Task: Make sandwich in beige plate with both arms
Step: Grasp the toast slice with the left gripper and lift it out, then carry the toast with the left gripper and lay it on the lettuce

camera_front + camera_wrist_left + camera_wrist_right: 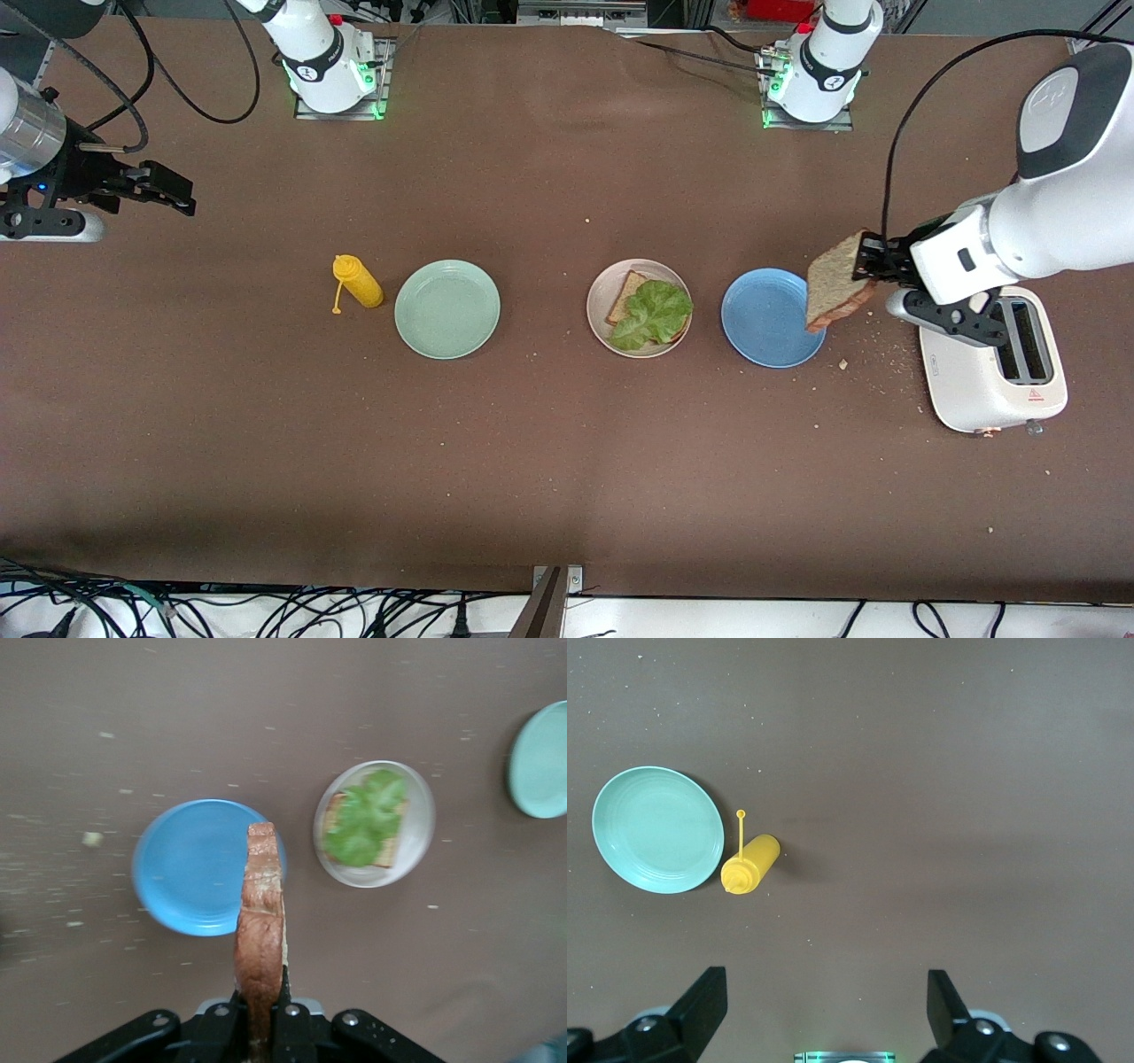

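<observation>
The beige plate (595, 307) (422, 827) sits mid-table with one brown bread slice (623, 293) on it. A green lettuce leaf (654, 314) (363, 815) lies on that slice. My left gripper (873, 264) (264, 1003) is shut on a second bread slice (836, 282) (261, 904). It holds the slice on edge in the air, over the blue plate's rim on the toaster side. My right gripper (170, 190) (828, 992) waits open with nothing between its fingers, over bare table at the right arm's end.
A blue plate (766, 317) (190, 868) lies beside the beige plate toward the left arm's end. A white toaster (992, 372) stands past it, with crumbs around. A mint-green plate (446, 309) (656, 828) and a lying yellow mustard bottle (359, 282) (750, 865) sit toward the right arm's end.
</observation>
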